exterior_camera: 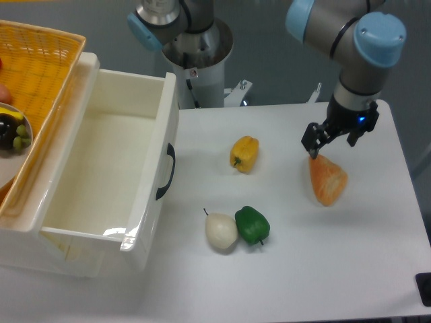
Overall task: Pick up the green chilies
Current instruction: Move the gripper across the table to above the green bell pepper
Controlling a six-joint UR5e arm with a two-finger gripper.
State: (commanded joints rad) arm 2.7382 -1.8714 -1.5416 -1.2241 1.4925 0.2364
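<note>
While the black two-finger gripper (330, 140) hangs open and empty above the orange bread-like wedge (326, 178), the glossy dark-green pepper-shaped green chilies (252, 225) lie ungrasped well below-left of it on the white tabletop (350, 262); the whole pick remains.

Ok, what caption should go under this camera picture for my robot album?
Robot arm's open gripper hovers above the orange bread-shaped toy, away from the glossy green pepper toy beside the white pear toy.
</note>
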